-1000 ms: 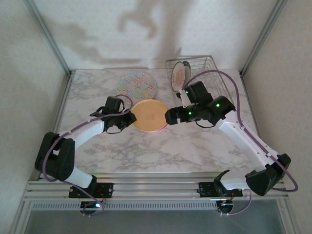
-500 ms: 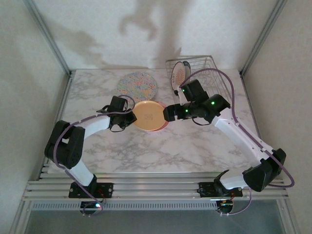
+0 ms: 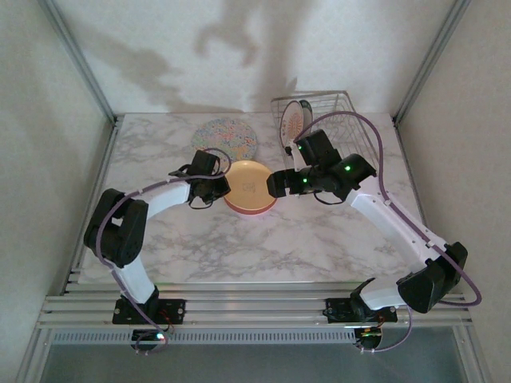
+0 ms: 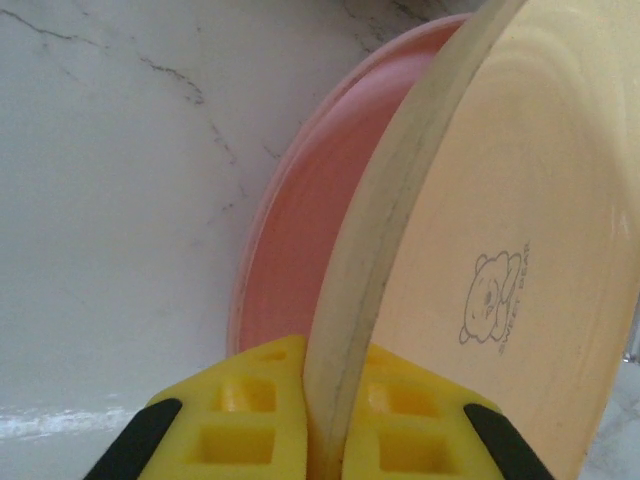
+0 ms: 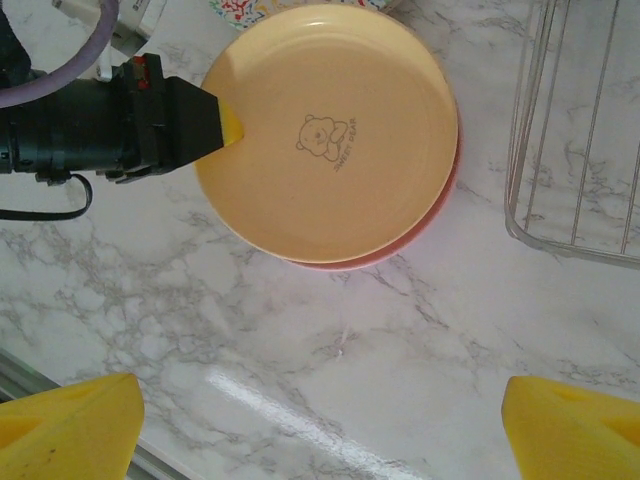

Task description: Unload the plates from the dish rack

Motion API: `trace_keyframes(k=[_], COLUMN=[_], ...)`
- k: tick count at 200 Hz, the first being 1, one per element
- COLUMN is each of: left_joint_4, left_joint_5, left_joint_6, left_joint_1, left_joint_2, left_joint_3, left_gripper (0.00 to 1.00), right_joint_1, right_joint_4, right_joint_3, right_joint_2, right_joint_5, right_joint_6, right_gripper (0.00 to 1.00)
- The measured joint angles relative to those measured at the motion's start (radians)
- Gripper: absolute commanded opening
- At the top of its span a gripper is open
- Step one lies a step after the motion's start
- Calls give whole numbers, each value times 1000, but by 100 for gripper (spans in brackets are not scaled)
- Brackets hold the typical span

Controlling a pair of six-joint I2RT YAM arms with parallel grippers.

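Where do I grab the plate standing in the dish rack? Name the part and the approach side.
Pinch the top rim of the plate, coming from above with a finger on each face. It stands on edge at the left end of the dish rack, so only its upper rim seems clear of the wires.

so the left gripper (image 5: pixel 226 127) is pinching the yellow plate (image 5: pixel 340 170) by its rim, over the pink plate (image 5: pixel 430 229), dish rack (image 5: pixel 560 244) sitting off to the right
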Motion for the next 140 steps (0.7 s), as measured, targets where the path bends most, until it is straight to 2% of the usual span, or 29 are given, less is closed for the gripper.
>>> trace_keyframes(k=[92, 104, 128, 140], left_joint_4=[-23, -21, -20, -24], left_joint_5=[-6, -6, -3, -6], left_joint_6=[4, 4, 2, 5], left_joint_1=[-3, -3, -3, -5], left_joint_2=[27, 27, 29, 32], left_joint_3=[3, 3, 10, 17], left_gripper=[3, 8, 28, 35], right_joint_1=[0, 0, 0, 0], right_joint_4=[0, 0, 0, 0], right_joint_3=[0, 0, 0, 0], right_joint_2=[3, 4, 5, 5], right_joint_5=[0, 0, 0, 0], right_joint_6=[3, 3, 3, 3], right_gripper=[93, 93, 93, 93])
